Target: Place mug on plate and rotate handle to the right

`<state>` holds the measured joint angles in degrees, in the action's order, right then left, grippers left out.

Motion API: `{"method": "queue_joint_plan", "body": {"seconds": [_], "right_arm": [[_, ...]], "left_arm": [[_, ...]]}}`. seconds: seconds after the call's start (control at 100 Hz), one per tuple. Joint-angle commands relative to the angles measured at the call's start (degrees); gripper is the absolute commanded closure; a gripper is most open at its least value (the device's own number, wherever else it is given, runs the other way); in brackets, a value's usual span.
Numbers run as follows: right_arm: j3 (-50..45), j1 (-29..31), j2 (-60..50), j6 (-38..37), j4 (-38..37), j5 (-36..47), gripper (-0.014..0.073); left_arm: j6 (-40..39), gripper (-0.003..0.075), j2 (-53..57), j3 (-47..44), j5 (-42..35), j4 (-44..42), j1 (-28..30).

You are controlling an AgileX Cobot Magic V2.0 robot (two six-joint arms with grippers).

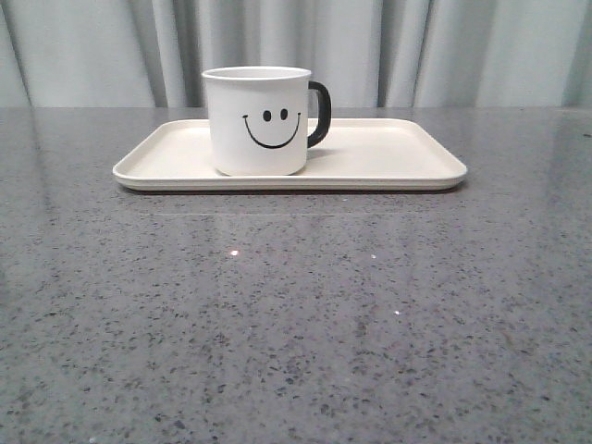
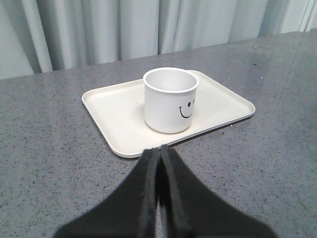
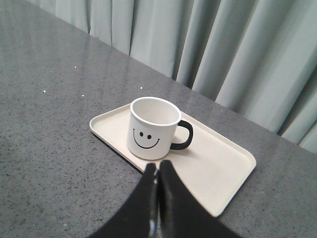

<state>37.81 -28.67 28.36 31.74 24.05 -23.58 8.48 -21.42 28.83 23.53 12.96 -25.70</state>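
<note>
The white mug with a black smiley face stands upright on the left half of the cream plate. Its black handle points to the right. The mug also shows in the left wrist view on the plate, its handle hidden behind the body. My left gripper is shut with nothing in it, held back from the plate's near rim. In the right wrist view the mug, its handle and the plate show. My right gripper is shut and empty, short of the mug.
The speckled grey table stretches out in front of the plate. Pale green curtains hang behind the table's far edge. Neither arm shows in the front view.
</note>
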Motion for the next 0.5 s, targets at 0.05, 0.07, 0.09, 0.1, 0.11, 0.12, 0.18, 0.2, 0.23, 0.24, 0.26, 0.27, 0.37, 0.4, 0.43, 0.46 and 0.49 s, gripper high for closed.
{"method": "queue_joint_plan", "body": {"seconds": [0.05,0.07,0.09,0.1,0.11,0.12,0.18,0.2,0.23,0.24,0.26,0.27,0.37,0.4,0.43,0.46,0.49], "right_arm": [[-3.36,0.15,-6.29,-0.08,0.98,6.97,0.0655],[-3.98,0.15,-7.21,-0.08,0.98,7.28,0.0655],[-4.56,0.15,-8.10,-0.08,0.98,7.57,0.0655],[-4.74,0.15,-8.39,-0.08,0.98,7.67,0.0655],[-5.09,0.15,-8.67,-0.08,0.98,7.84,0.0655],[-5.25,0.15,-9.22,-0.08,0.98,7.91,0.0655],[-6.52,0.15,-11.10,-0.08,0.98,8.58,0.0655],[-6.89,0.15,-11.67,-0.08,0.98,8.71,0.0655],[-7.31,0.15,-12.48,-0.08,0.98,9.14,0.0655],[-7.41,0.15,-12.64,-0.08,0.98,9.19,0.0655],[-7.66,0.15,-13.07,-0.08,0.98,9.46,0.0655],[-7.79,0.15,-13.20,-0.08,0.98,9.46,0.0655],[-7.91,0.15,-13.93,-0.08,0.98,9.36,0.0655],[-7.91,0.15,-13.93,-0.08,0.98,9.36,0.0655],[-7.91,0.15,-13.93,-0.08,0.98,9.31,0.0655],[-7.91,0.15,-13.93,-0.08,0.98,9.31,0.0655],[-7.91,0.15,-13.93,-0.08,0.98,9.31,0.0655]], "left_arm": [[0.85,0.0739,1.73,1.49,-5.00,0.68,-0.16],[0.85,0.0739,2.25,1.40,-5.18,0.68,-0.16],[0.85,0.0739,2.76,1.26,-5.27,0.68,-0.16],[0.85,0.0739,2.94,1.25,-5.26,0.68,-0.16],[0.85,0.0739,3.30,1.09,-5.42,0.68,-0.16],[0.85,0.0739,3.49,1.09,-5.42,0.68,-0.16],[0.85,0.0739,5.08,0.16,-5.57,0.68,-0.16],[0.85,0.0739,5.55,-0.25,-5.57,0.68,-0.16],[0.85,0.0739,6.23,-0.96,-5.57,0.68,-0.16],[0.85,0.0739,6.37,-0.96,-5.68,0.68,-0.16],[0.85,0.0739,6.96,-1.54,-5.87,0.68,-0.16],[0.85,0.0739,7.10,-1.66,-5.99,0.68,-0.16],[0.85,0.0739,8.24,-2.51,-6.11,0.59,-0.16],[0.85,0.0739,8.31,-2.51,-5.81,0.59,-0.16],[0.85,0.0739,8.31,-2.51,-5.64,0.85,-0.16],[0.85,0.0739,8.31,-2.51,-5.52,0.97,-0.16],[0.85,0.0739,8.31,-2.51,-5.52,0.97,-0.16]]}}
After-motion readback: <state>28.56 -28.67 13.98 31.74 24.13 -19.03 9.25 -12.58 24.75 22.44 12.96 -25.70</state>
